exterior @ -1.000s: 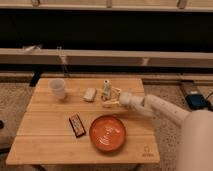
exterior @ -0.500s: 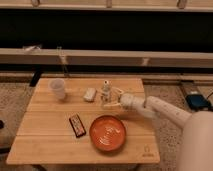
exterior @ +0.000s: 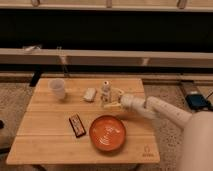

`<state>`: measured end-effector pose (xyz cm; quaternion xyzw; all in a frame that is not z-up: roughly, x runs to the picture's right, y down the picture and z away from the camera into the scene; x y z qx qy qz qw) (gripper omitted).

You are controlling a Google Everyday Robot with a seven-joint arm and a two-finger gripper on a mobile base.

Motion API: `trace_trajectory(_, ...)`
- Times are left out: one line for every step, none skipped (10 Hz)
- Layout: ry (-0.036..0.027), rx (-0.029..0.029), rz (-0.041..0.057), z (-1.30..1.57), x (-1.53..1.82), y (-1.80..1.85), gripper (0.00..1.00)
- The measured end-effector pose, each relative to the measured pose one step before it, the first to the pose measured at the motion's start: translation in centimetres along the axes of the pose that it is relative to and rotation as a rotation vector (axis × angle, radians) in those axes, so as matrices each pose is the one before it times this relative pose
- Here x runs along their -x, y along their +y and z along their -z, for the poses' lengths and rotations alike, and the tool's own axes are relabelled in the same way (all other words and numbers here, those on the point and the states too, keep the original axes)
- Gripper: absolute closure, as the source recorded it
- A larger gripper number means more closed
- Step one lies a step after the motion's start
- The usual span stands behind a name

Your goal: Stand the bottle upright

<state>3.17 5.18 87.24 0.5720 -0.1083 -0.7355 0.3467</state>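
Bottle set upright, gripper just beside it

The bottle is seen standing on the wooden table, between the whitish lump and the gripper, whose fingers are spread apart around its base. A careless withdrawal could clip the bottle and topple it toward the orange plate.

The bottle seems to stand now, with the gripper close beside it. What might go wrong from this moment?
1. The gripper sits right beside the upright bottle; pulling away carelessly may knock the slim bottle over.
2. If the bottle falls, it may hit the whitish lump to its left or the orange plate in front of it.
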Motion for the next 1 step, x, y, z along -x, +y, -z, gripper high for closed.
trace_trajectory(0.00000,0.00033,0.00005,0.020,-0.001,0.009,0.20)
